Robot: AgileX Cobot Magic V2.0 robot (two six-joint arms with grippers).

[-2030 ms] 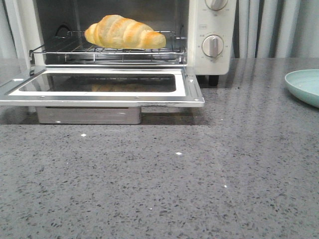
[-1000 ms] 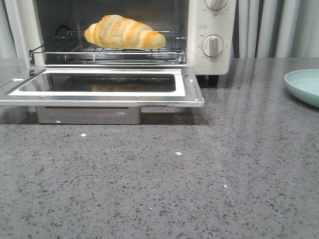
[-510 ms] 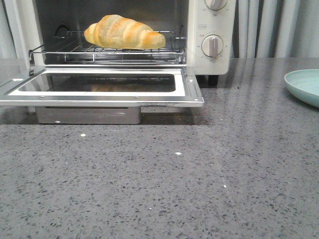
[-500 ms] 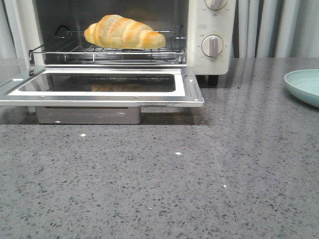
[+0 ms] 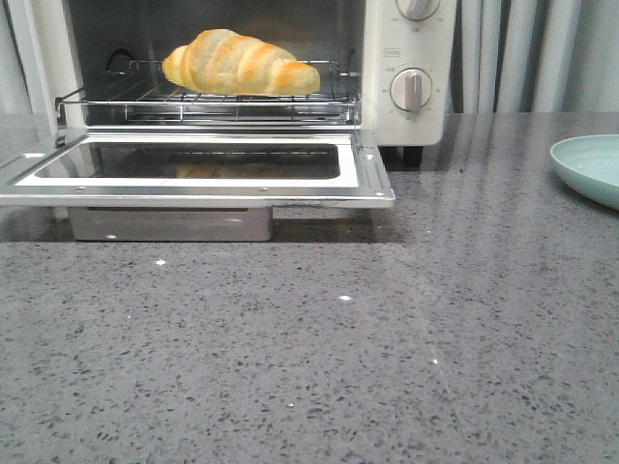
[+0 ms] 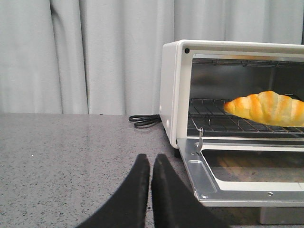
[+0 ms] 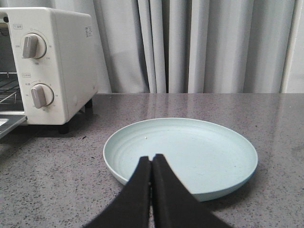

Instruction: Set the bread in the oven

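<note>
The golden croissant-shaped bread (image 5: 240, 63) lies on the wire rack (image 5: 203, 101) inside the cream-white oven (image 5: 411, 58); it also shows in the left wrist view (image 6: 268, 108). The oven's glass door (image 5: 193, 169) hangs open and flat. My left gripper (image 6: 150, 159) is shut and empty, low over the counter beside the door's left corner. My right gripper (image 7: 151, 159) is shut and empty, just in front of the pale green plate (image 7: 213, 152). Neither gripper shows in the front view.
The empty pale green plate (image 5: 590, 166) sits at the right edge of the grey speckled counter (image 5: 319, 358). A black power cord (image 6: 145, 120) lies behind the oven's left side. Grey curtains hang behind. Two round knobs (image 7: 40, 95) face forward.
</note>
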